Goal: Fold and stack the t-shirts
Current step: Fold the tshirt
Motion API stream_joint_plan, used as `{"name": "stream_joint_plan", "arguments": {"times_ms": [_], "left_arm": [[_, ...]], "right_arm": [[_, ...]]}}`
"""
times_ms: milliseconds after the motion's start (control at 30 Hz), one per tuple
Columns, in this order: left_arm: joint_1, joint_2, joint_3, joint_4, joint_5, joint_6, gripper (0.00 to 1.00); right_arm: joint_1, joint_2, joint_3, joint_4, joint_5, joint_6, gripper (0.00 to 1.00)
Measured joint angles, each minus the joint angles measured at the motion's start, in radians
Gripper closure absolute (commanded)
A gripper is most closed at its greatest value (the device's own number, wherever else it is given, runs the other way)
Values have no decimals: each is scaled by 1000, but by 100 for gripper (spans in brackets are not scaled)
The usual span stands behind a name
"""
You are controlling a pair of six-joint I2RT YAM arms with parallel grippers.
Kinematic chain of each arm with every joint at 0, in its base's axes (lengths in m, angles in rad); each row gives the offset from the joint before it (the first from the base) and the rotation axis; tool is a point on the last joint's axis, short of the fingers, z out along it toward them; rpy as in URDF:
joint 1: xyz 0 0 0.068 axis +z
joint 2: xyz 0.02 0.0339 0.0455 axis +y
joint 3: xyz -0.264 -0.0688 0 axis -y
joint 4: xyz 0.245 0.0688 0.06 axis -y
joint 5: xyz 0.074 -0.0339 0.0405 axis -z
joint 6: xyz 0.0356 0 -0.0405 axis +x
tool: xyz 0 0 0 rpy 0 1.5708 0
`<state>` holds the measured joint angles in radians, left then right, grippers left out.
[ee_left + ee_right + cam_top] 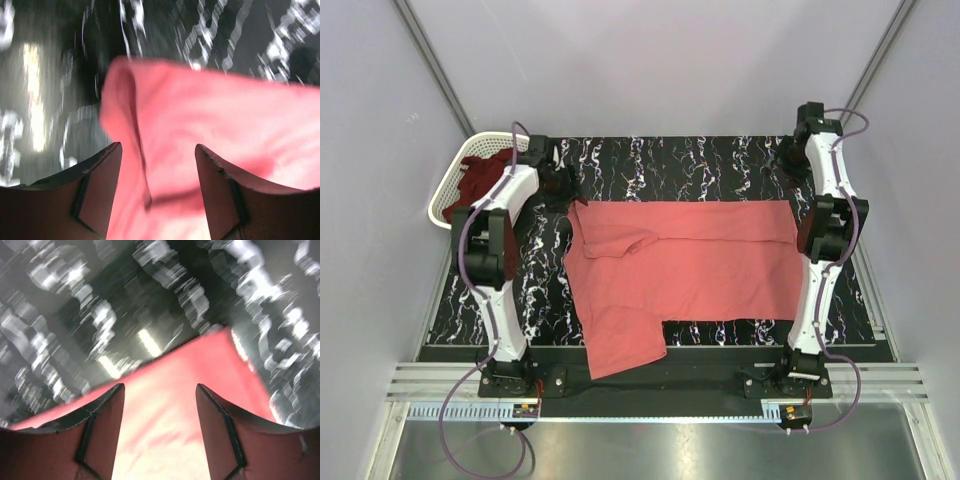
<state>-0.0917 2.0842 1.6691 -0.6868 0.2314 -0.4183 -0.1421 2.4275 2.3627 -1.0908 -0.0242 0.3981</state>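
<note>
The salmon-pink t-shirt [680, 265] lies spread on the black marbled table [720, 160], partly folded, one part hanging over the near edge. The dark maroon t-shirt [480, 182] lies bunched in the white basket. My left gripper [570, 195] is open over the pink shirt's far left corner; in the left wrist view [157, 150] a cloth fold [125, 100] lies between and beyond the jaws. My right gripper [792, 182] is open over the shirt's far right corner; in the right wrist view [159, 387] the shirt's edge [200, 355] runs just past the fingertips.
The white lattice basket [448, 190] stands off the table's far left corner, close to the left arm. Grey walls enclose the table on three sides. Bare tabletop [670, 155] lies beyond the shirt.
</note>
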Motion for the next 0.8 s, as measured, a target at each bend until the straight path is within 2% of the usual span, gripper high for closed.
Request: {"name": "stream_joint_plan", "arguments": {"times_ms": [133,233,267,333,367,400,467,600,800], "left_arm": [[-12,-193,-123,8,4,-2,39],[-28,-336,-231,34,19,-9,42],[-34,-374,-268,40,24,-11,43],[-44,-430,-342,58,38,-21,45],[-48,-447,-376,68,47,-25,48],[-53,-458,-407,74,58,-31,49],[-64,-459,-448,77,72,-39,49],[-82,-458,-469,84,86,-50,49],[-90,-410,-414,101,82,-53,45]], "right_arm": [[116,-151,-113,-7,-22,8,35],[286,-306,-286,43,-80,26,43],[345,-350,-341,63,-112,37,48],[463,-422,-460,133,-195,73,51],[499,-439,-499,153,-225,88,57],[541,-453,-549,180,-262,108,59],[567,-458,-627,232,-299,148,61],[483,-458,-744,263,-298,187,56],[157,-458,-750,267,-221,144,48]]}}
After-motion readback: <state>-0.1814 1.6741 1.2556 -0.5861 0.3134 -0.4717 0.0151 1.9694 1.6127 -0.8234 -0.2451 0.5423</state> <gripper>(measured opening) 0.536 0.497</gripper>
